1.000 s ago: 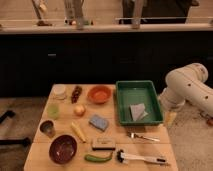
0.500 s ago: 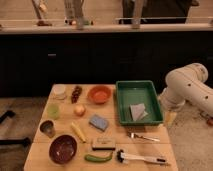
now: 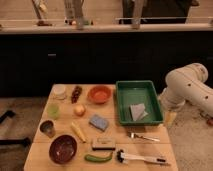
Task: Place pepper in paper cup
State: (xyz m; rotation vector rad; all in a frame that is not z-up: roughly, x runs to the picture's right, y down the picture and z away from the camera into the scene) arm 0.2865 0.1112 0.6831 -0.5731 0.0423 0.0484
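Observation:
The pepper (image 3: 98, 158), long, glossy and green, lies at the table's front edge, just right of the dark red bowl (image 3: 63, 148). The paper cup (image 3: 59, 91), short and whitish, stands upright at the table's far left corner. My white arm (image 3: 186, 87) hangs off the table's right side. The gripper (image 3: 170, 116) is at the arm's lower end, beside the right wall of the green tray (image 3: 122, 102), far from both pepper and cup. Nothing shows in it.
The tray holds a grey cloth (image 3: 138, 111). On the wooden table (image 3: 150, 148) are an orange bowl (image 3: 99, 94), dark grapes (image 3: 76, 93), a light-green cup (image 3: 53, 110), a dark grey cup (image 3: 47, 128), a pale yellow vegetable (image 3: 78, 131), a blue sponge (image 3: 98, 122), a brush (image 3: 140, 159) and a fork (image 3: 145, 136).

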